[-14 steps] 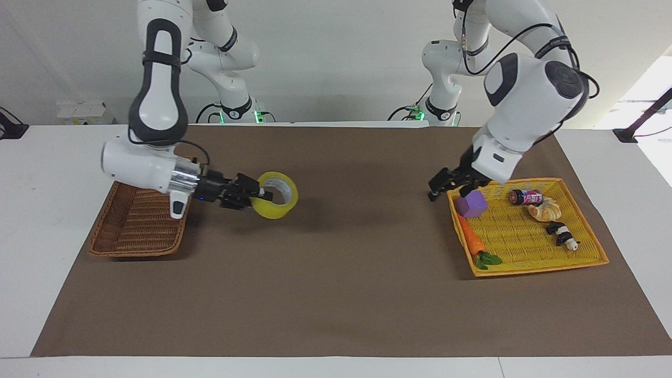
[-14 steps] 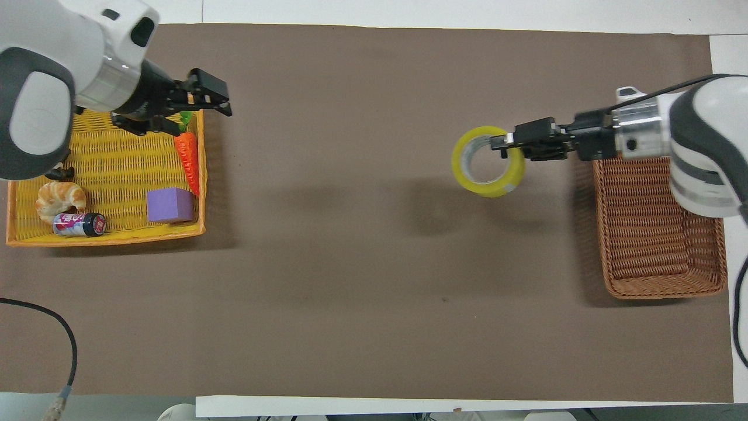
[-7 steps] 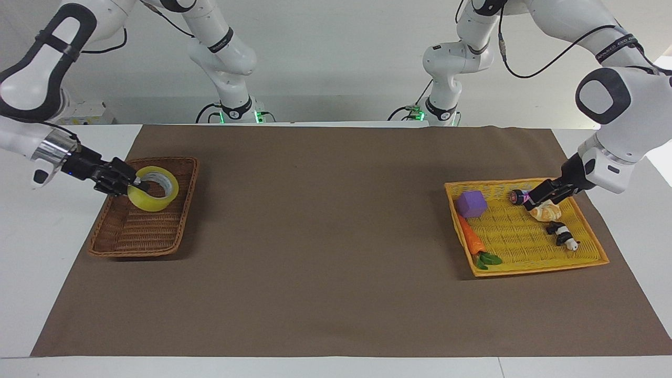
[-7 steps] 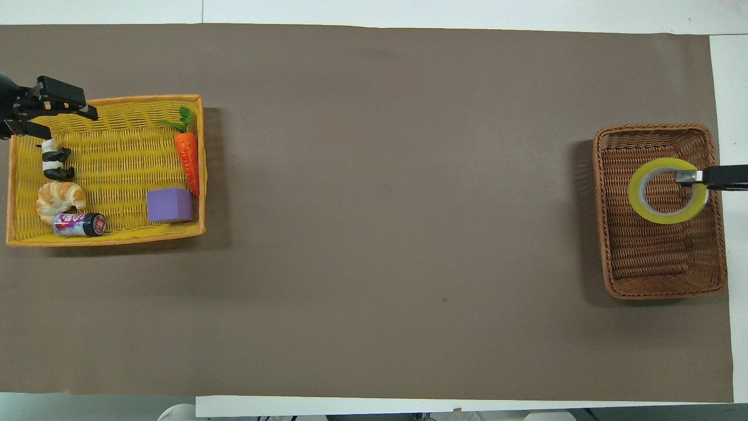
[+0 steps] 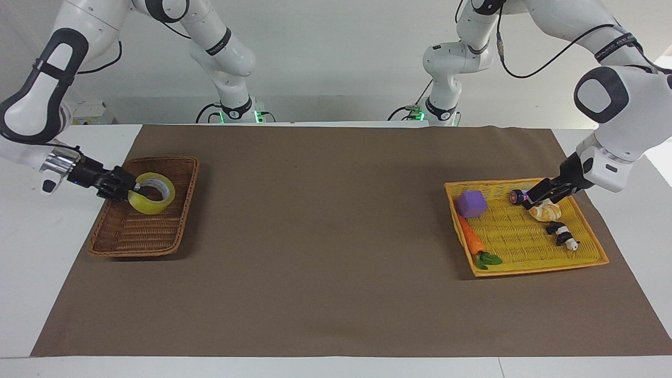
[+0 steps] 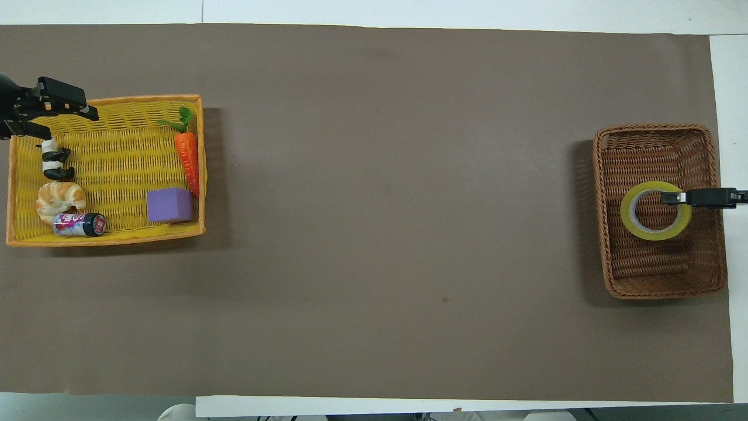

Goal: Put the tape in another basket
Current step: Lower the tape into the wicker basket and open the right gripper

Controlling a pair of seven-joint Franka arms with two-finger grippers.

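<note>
The tape (image 5: 143, 203) (image 6: 632, 222), a yellow roll with a white core, is tilted low inside the dark-brown wicker basket (image 5: 137, 249) (image 6: 654, 133) at the right arm's end of the table. My right gripper (image 5: 134, 187) (image 6: 678, 197) is shut on the roll's wall, one finger inside the ring and one outside. Whether the roll touches the basket floor I cannot tell. My left gripper (image 5: 534, 198) (image 6: 69, 110) hangs open over the yellow basket (image 5: 530, 269) (image 6: 105, 238), high above the corner by the black-and-white figure, holding nothing.
The yellow basket holds a purple block (image 5: 471, 203) (image 6: 169, 205), a carrot (image 5: 471, 240) (image 6: 187, 153), a croissant (image 5: 546, 211) (image 6: 58, 197), the can (image 6: 80, 224) and a black-and-white figure (image 5: 562, 234) (image 6: 55, 165). Brown mat (image 5: 325, 236) covers the table between the baskets.
My right arm carried the tape from over the mat to the brown basket and lowered it inside. My left gripper moved from the carrot's side of the yellow basket to over the corner by the black-and-white figure.
</note>
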